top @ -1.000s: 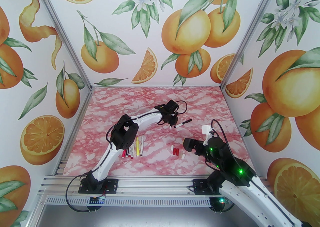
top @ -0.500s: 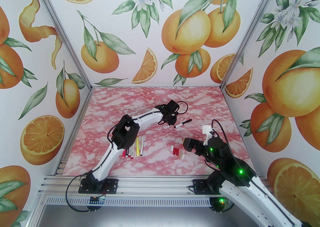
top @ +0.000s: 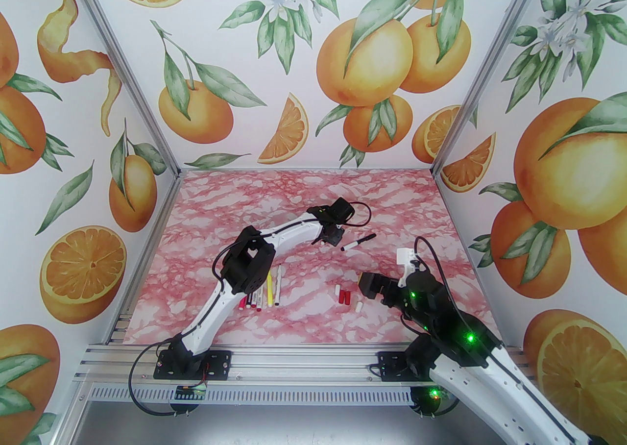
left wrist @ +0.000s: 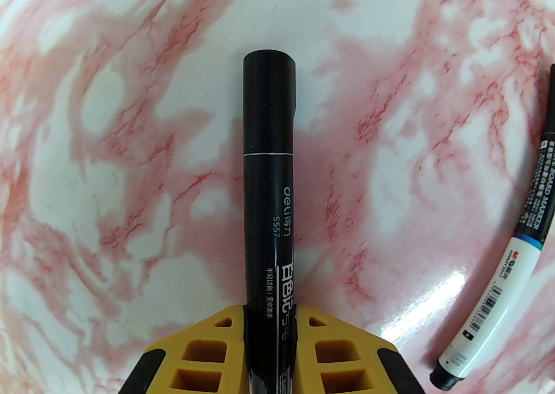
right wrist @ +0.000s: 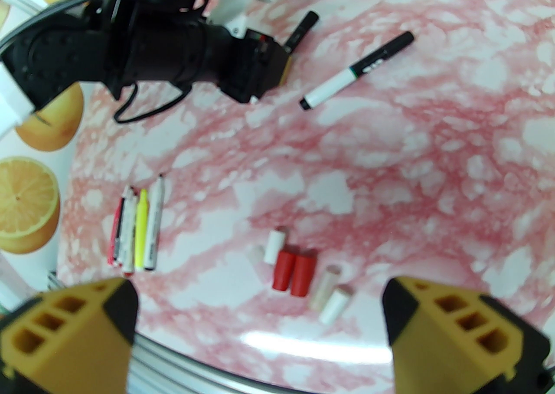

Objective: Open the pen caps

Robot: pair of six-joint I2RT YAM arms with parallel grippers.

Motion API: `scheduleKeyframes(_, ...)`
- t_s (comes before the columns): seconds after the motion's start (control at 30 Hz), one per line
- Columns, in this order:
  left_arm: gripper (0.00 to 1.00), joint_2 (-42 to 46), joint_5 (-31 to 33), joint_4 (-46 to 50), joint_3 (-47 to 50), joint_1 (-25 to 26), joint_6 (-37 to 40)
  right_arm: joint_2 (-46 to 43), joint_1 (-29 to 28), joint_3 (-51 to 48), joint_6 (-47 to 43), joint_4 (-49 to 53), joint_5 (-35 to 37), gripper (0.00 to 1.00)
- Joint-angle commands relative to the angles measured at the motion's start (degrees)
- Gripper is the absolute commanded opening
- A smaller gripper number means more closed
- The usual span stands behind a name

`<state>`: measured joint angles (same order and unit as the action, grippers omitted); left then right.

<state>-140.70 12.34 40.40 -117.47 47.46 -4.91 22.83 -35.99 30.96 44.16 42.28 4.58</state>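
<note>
The left gripper (left wrist: pixel 269 318) pinches a black marker (left wrist: pixel 269 210), hiding its rear end; the black cap (left wrist: pixel 269 101) is on. A white-barrelled marker (left wrist: pixel 498 279) runs off the frame's right edge. The right gripper (right wrist: pixel 259 301), blurred and spread wide, hangs above loose caps (right wrist: pixel 288 268), 2 of them red, near the table (right wrist: pixel 433 166)'s front edge, with bare marble beyond.

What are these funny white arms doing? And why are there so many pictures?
They are two robot arms bolted to a metal rail in front of a pink marbled table. One picture comes from a camera high above; the others come from little cameras on each wrist. Each arm ends in a yellow pincer. The left pincer is squeezed shut on a black marker with its cap on. The right pincer is wide open, holding nothing, beside some loose red and white caps. A row of pens lies on the left, and one white-and-black marker lies alone further back.
</note>
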Motion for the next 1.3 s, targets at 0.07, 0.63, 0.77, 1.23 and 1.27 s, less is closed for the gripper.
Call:
scheduleKeyframes(0.07,0.17,7.90,-9.62,1.59,4.21,-0.27,1.30,-1.38,-0.18,-1.31,1.45,-0.49,0.21,0.98)
scheduleKeyframes(0.63,0.18,38.77,-36.92,-17.69,41.25,-2.02,-7.98,4.17,1.25,-3.35,9.69,-18.17,-7.21,0.75)
scheduleKeyframes(0.77,0.18,45.25,-41.56,-23.43,49.43,-2.00,-10.61,9.16,3.16,-1.88,10.65,-23.13,-10.69,0.73)
scheduleKeyframes(1.23,0.17,57.29,-47.48,-33.94,63.91,-0.37,-15.99,26.71,4.70,1.18,12.88,-40.35,-19.18,0.72)
scheduleKeyframes(1.27,0.17,57.49,-47.46,-33.89,64.07,0.01,-15.92,27.10,4.66,1.27,12.96,-40.65,-18.92,0.71)
